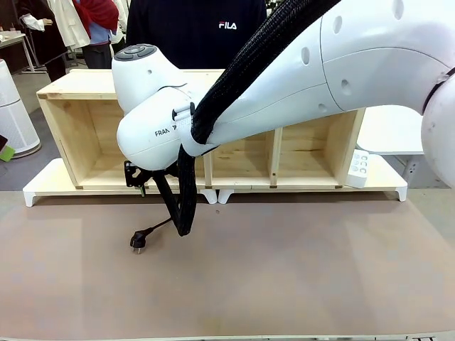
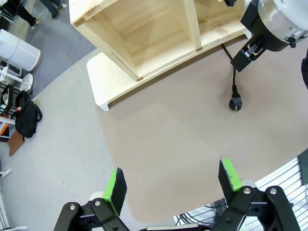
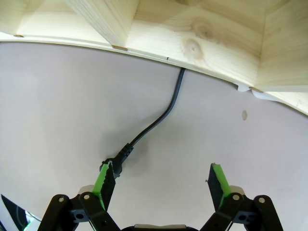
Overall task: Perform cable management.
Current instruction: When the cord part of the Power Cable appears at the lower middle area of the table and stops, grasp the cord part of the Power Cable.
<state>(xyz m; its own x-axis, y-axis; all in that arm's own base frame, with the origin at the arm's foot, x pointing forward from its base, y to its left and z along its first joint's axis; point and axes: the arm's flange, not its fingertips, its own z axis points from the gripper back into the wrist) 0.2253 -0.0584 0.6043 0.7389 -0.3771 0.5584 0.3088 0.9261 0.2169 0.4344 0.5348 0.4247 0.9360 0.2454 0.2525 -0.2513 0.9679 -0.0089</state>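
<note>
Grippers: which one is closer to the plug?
The right gripper, open close by the plug; the left gripper hangs far back, near the table edge.

A brown tabletop [image 1: 298, 277] spans the near part of the scene. Along its far edge a long, light wooden shelf [image 1: 78, 87] stands with its open front facing near, upright dividers splitting it into compartments. It rests on white base boards [image 1: 50, 186] set end to end. A small white power strip [image 1: 357, 169] stands on the board at the shelf's right end, just beside its side wall. Behind the shelf is a person in a dark sweatshirt [image 1: 192, 32] with white lettering. On the grey floor to the far left stands a white cylindrical appliance [image 1: 14, 117], and a black backpack [image 2: 26, 118] lies near it.
</note>
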